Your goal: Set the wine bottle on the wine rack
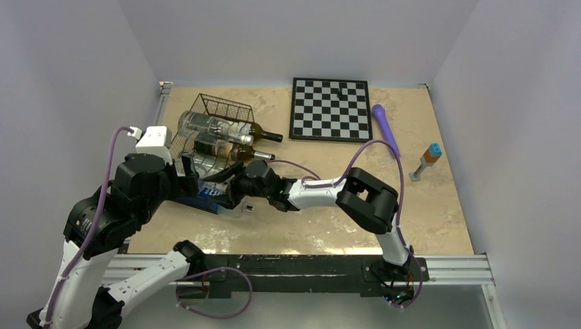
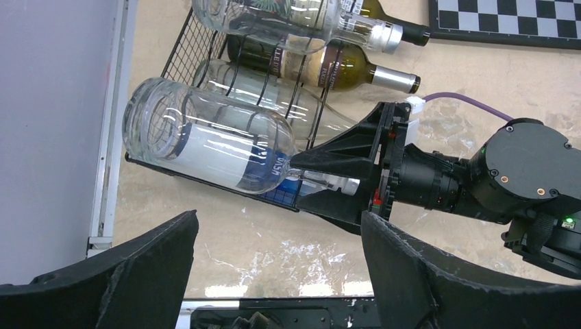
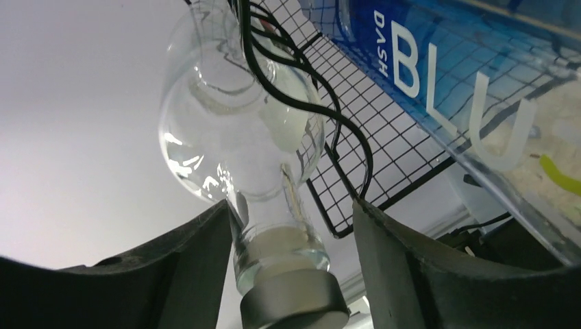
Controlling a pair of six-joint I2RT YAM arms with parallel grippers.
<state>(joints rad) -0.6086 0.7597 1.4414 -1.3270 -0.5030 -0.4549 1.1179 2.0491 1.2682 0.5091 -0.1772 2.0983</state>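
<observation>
The right jaws stand parted around the neck of the wine bottle (image 2: 205,140), with a gap on one side, so nothing clamps it. The bottle lies along the near edge of the wine rack (image 2: 179,65). A finger catching the cap on the way out could roll it onto the surface (image 2: 226,236). The left jaws hang wide and empty near its base.
</observation>
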